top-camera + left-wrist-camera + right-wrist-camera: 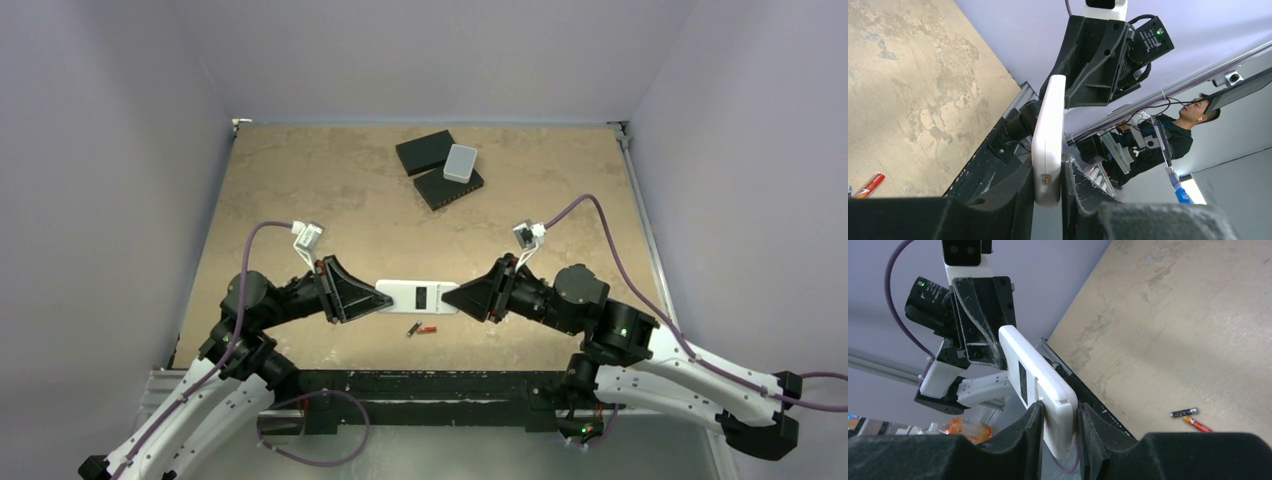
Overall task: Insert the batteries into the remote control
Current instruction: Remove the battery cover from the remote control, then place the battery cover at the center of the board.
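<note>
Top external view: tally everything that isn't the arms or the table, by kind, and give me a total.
remote control: 1
batteries, one dark battery and one red-orange battery: 2
black flat boxes: 2
pale grey box: 1
Total: 6

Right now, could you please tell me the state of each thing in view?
remote control, held aloft at both ends, dark recess uncovered.
dark battery, lying loose, not loaded.
red battery, lying loose, not loaded.
left claw, shut on remote control.
right claw, shut on remote control.
grey box, resting atop black boxes.
</note>
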Robot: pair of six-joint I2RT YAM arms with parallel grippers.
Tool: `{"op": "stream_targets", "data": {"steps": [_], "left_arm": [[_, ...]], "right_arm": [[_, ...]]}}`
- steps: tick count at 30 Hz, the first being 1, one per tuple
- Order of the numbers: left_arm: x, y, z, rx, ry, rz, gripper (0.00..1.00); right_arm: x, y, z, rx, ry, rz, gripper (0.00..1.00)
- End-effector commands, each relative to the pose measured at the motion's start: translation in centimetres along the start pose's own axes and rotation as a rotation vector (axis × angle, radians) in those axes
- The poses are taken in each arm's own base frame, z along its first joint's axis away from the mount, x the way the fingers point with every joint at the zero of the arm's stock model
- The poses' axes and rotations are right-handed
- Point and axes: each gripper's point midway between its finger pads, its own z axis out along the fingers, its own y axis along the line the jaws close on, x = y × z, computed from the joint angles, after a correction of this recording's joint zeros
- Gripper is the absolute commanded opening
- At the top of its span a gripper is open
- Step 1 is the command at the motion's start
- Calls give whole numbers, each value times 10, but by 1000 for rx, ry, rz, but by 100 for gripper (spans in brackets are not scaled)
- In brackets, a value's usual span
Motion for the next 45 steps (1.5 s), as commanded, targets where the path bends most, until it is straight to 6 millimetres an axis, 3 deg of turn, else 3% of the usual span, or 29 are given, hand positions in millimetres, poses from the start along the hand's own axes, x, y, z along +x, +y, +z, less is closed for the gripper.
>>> {"op": "stream_targets", "data": {"steps": [1,13,29,35,45], "left_arm": [[-16,-5,1,-17,-62,52,0],[-20,0,2,-36,-78,47,0],[-20,16,4,-116,-70,49,0],[-24,23,-1,-198,-76,86,0],[-24,36,-14,-315,-67,127,0]], "right_arm": [[-7,-9,-7,34,-45,-7,10],[-11,-14,-20,63,-69,-3,0],[-18,-27,-28,146,-93,-11,0],[-16,-46,-17,259,-72,-50,0],[-8,-81,20,364,8,-130,0]]}}
